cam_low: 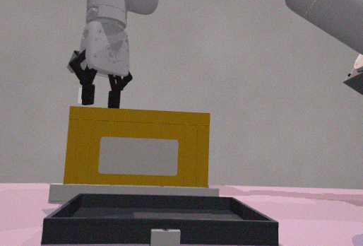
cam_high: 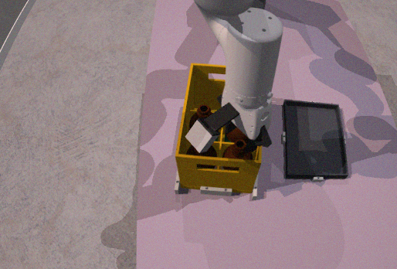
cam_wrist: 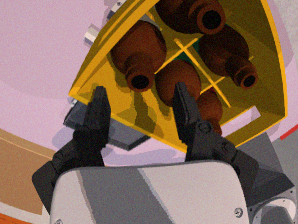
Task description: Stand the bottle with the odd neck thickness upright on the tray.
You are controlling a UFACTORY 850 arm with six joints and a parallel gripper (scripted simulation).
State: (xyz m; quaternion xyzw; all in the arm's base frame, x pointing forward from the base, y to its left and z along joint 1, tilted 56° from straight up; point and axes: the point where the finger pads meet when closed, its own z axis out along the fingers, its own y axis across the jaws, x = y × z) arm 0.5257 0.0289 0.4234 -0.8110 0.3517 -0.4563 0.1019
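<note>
The yellow crate (cam_high: pixel 216 181) (cam_low: pixel 138 125) (cam_wrist: pixel 275 92) holds brown bottles. The wrist view shows several: one with its mouth at the top (cam_wrist: pixel 211 21), one at the left (cam_wrist: pixel 137 50), one at the right (cam_wrist: pixel 225 50), one in the middle (cam_wrist: pixel 176 82) whose neck is hidden behind a finger, and one at the lower right (cam_wrist: pixel 210 106), partly covered. The black tray (cam_high: pixel 317 137) (cam_low: pixel 106 231) (cam_wrist: pixel 127 139) stands beside the crate with no bottle on it. My gripper (cam_low: pixel 101 105) (cam_wrist: pixel 140 96) is open and empty, its tips about level with the crate's rim. Neck widths cannot be told apart here.
The crate's walls rise around the bottles, and thin yellow dividers (cam_wrist: pixel 187 47) cross inside it. Pale brackets (cam_high: pixel 216 191) sit at the crate's foot, and a small one (cam_high: pixel 318 178) (cam_low: pixel 165 238) is at the tray's edge. The arm hides part of the crate in the top view.
</note>
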